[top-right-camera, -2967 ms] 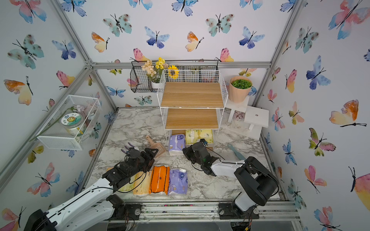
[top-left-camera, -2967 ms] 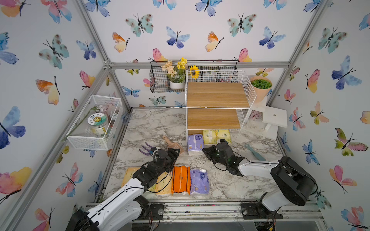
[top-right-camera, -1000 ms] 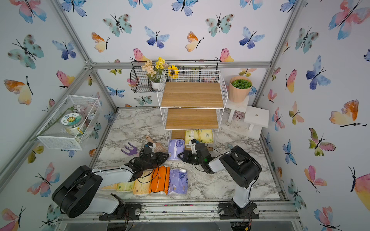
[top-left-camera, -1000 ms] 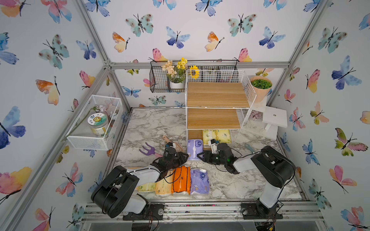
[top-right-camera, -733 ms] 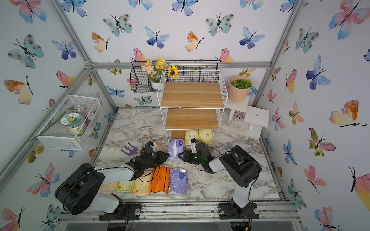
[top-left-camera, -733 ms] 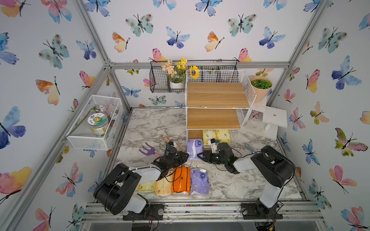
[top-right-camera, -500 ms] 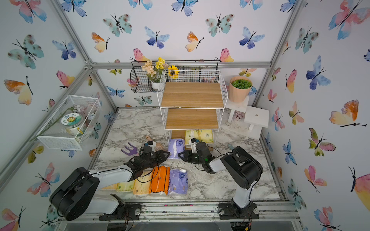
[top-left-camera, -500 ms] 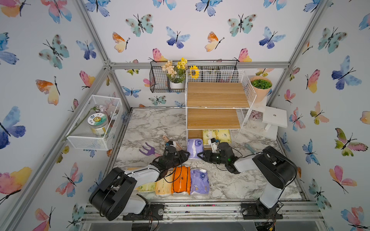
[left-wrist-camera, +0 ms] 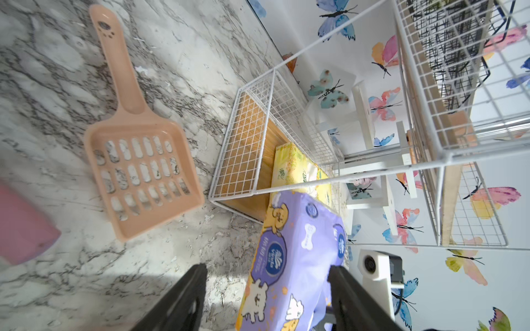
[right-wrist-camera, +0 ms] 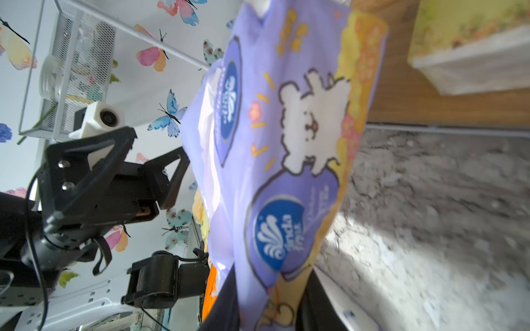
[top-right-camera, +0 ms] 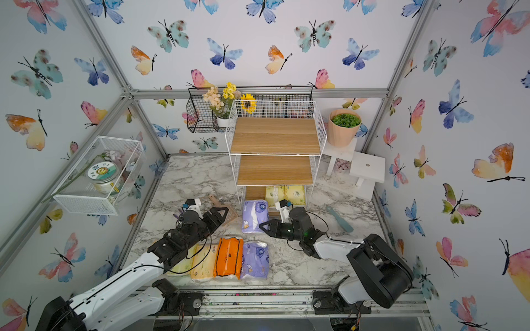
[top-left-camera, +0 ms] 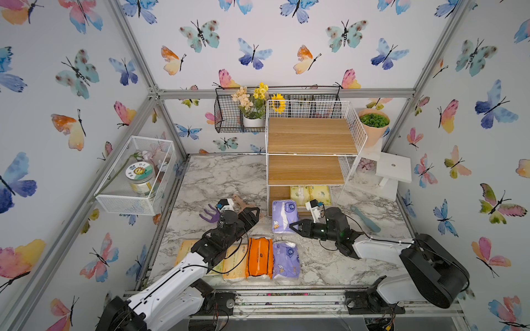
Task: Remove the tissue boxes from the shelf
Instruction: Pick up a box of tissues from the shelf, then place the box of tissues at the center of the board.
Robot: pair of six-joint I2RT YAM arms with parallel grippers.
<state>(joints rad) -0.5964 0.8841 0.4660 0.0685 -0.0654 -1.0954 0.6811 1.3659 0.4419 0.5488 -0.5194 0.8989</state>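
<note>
Most open table (top-left-camera: 223, 177) is at 10 and 4 o'clock. Shelf (top-left-camera: 311, 134) at 12, yellow packs (top-left-camera: 311, 195) on bottom tier. Row of packs (top-left-camera: 259, 258) along the 6 edge. Lilac pack (top-left-camera: 284, 213) at shelf's front edge; right gripper (top-left-camera: 293, 226) clamps its corner. Left gripper (top-left-camera: 253, 215) released, just beside pack; jaws wider than a second ago.

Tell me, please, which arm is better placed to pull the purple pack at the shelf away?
Right. The right gripper is shut on the near edge of the purple pack at the foot of the shelf, so it could probably just draw back. The left gripper is open beside it, holding nothing.
</note>
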